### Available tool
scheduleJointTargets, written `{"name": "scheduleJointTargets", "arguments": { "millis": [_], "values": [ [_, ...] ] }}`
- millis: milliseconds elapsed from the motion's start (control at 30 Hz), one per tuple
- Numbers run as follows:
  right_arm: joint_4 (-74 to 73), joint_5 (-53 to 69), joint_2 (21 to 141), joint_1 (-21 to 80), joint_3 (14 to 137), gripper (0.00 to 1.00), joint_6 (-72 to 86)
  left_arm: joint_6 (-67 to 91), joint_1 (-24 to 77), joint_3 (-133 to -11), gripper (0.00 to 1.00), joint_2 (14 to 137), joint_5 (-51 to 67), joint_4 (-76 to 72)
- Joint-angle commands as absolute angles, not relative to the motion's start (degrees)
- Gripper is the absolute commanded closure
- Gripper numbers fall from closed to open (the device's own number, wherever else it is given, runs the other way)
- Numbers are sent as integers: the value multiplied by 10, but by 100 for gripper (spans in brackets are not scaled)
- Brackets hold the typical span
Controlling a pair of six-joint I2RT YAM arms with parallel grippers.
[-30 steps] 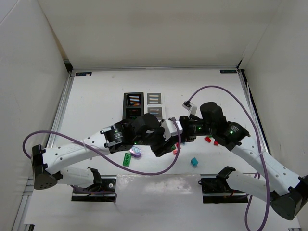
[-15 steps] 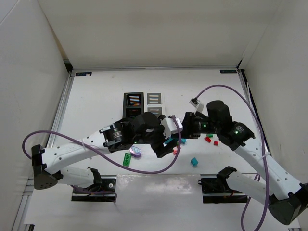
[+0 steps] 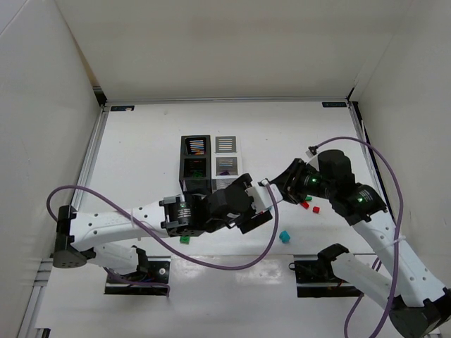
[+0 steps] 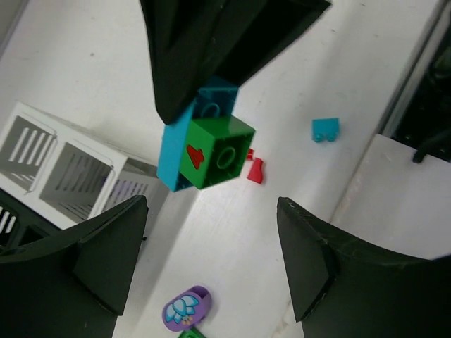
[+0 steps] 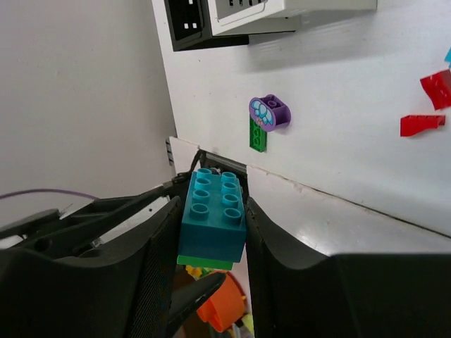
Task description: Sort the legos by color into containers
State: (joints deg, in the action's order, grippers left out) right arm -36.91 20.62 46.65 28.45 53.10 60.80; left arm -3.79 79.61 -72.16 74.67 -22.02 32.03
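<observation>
Six bins (image 3: 211, 156) sit joined in a block at the upper middle of the top view. I can make out only a little in them: streaks of colour in the upper-left black one and a purple smudge in the middle white one. Anything else in them is too small to tell. The sort looks to me well short of done.

Just right of centre in that view, above the table (image 3: 141, 155), the two grippers meet. The right gripper (image 5: 211, 204) is clamped on a stack (image 5: 211, 220), teal on top of green. That is two colours in one lump, so I'd guess it has to be pulled apart before either half can be binned. The left gripper (image 4: 213, 218) faces it with fingers wide apart and nothing between them.

Loose on the table are a teal piece (image 3: 284, 236) low and right of centre, red bits (image 3: 304, 205) beside the right arm, a green piece (image 3: 184, 239) low and left of centre, and a purple piece (image 4: 187, 310) at the bottom of the left wrist view.

In the right wrist view the stack's long axis runs up and down the frame. Its studs face the camera, and a finger presses on each long side. In the left wrist view it pokes out from the top of the frame, with the teal edge slanting from upper right to lower left.
</observation>
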Motion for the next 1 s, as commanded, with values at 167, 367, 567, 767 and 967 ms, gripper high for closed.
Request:
{"name": "scheduleJointTargets", "arguments": {
  "millis": [167, 367, 567, 767, 967],
  "values": [
    [-377, 133, 466, 333, 562, 100, 726, -76, 806, -730, 20, 771, -328, 249],
    [-350, 125, 474, 349, 562, 100, 752, -86, 806, -726, 20, 779, -326, 240],
    [-346, 113, 482, 366, 576, 100, 763, -89, 806, -729, 42, 785, -340, 233],
    [-326, 133, 477, 353, 560, 100, 787, -88, 806, -722, 58, 791, -345, 235],
    [-323, 143, 470, 317, 551, 100, 797, -82, 809, -719, 78, 775, -345, 241]
  ]
}}
